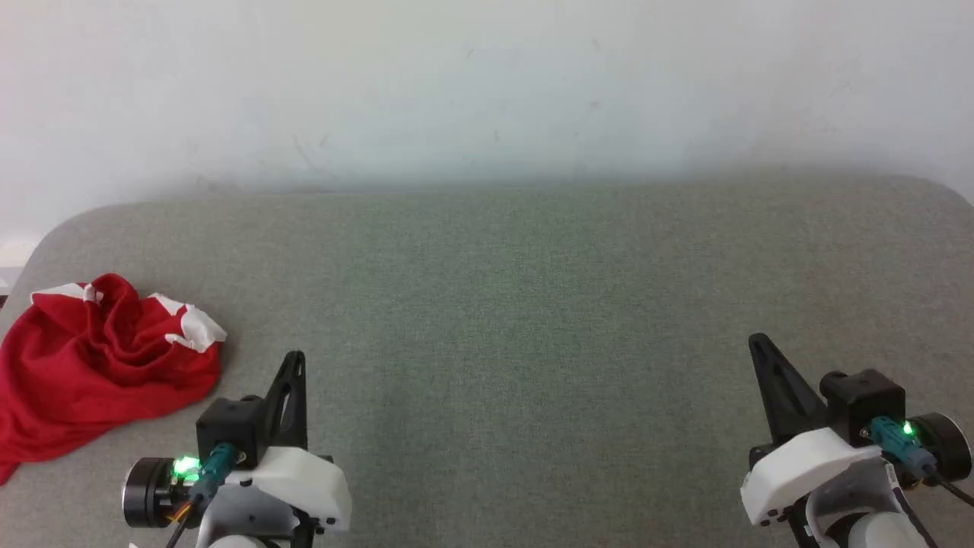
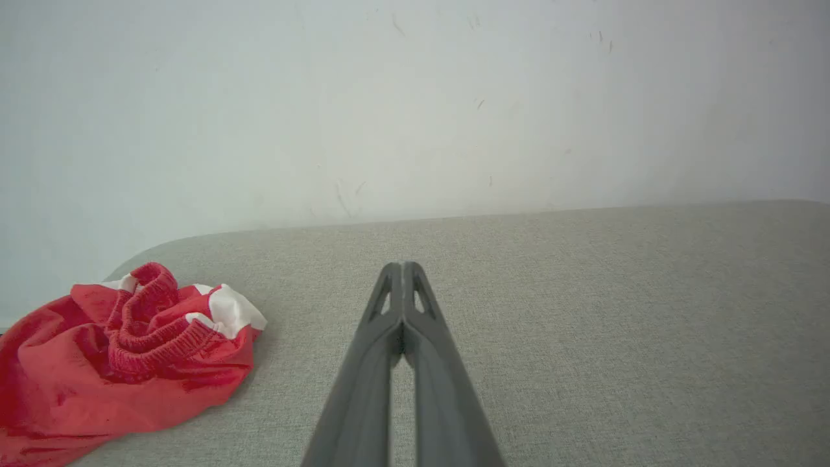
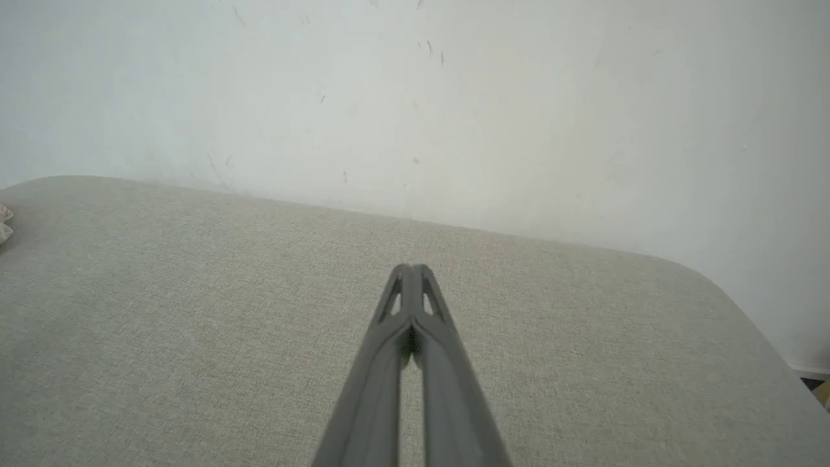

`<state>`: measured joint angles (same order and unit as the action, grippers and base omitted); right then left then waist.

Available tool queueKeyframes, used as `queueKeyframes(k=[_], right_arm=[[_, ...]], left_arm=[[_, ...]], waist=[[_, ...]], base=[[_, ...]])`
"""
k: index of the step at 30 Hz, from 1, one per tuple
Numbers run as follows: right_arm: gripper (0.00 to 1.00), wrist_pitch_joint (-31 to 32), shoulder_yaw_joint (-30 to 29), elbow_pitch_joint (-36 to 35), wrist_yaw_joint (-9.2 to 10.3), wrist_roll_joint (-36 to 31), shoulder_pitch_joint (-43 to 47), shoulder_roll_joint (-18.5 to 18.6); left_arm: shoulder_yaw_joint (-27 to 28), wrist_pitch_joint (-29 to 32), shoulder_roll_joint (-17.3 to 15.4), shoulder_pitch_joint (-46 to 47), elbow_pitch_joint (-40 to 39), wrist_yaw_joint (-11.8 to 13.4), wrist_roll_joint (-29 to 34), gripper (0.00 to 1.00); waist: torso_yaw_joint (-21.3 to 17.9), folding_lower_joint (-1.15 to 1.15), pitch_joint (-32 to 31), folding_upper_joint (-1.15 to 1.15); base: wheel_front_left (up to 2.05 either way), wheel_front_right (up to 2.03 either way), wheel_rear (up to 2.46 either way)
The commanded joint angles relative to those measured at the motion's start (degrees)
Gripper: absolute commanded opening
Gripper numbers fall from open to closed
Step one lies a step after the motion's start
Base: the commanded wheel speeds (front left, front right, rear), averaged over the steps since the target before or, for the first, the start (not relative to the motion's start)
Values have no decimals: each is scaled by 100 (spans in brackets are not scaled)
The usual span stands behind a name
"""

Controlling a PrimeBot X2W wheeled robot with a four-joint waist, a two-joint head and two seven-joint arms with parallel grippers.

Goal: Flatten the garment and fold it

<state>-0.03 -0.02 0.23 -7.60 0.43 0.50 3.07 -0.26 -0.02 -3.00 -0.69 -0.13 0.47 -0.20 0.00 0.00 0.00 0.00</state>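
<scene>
Plainly, the garment (image 1: pixel 99 365) is found as a crumpled red heap, not yet flattened. It lies on the grey cloth-covered table (image 1: pixel 533 304), to the outer, left side of the left gripper (image 1: pixel 295 359). Its white trim (image 1: pixel 196 327) is turned toward that gripper, and the nearest red edge is seen close by, though no contact is shown.

In the left wrist view the heap is placed to the left of the finger line, alongside the fingers, with a gathered ribbed band (image 2: pixel 155 337) bunched on top. No clear long axis can be read from so rumpled a pile. At most, it is judged to stretch from the white trim back and outward toward the table's left edge.

The left gripper's jaws are seen pressed together with nothing between them. The right gripper (image 1: pixel 757 342), likewise closed tight and empty, is set far across the table, well apart from the cloth. The left arm is therefore judged the nearer one. A leftward swing with opened jaws is thought to be called for before any spreading is begun. Beyond both grippers a pale wall (image 1: pixel 487 91) is seen.
</scene>
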Motion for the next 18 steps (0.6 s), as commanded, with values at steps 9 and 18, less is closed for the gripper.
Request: queueKeyframes(k=[9, 18], right_arm=[[0, 3, 2, -23, 11, -43, -50, -19], [0, 3, 2, -23, 11, -43, -50, -19]], left_arm=[[26, 2, 13, 69, 13, -47, 20, 0], [26, 2, 13, 69, 13, -47, 20, 0]], waist=[[0, 0, 0, 0], [0, 0, 0, 0]], base=[[0, 0, 0], [0, 0, 0]])
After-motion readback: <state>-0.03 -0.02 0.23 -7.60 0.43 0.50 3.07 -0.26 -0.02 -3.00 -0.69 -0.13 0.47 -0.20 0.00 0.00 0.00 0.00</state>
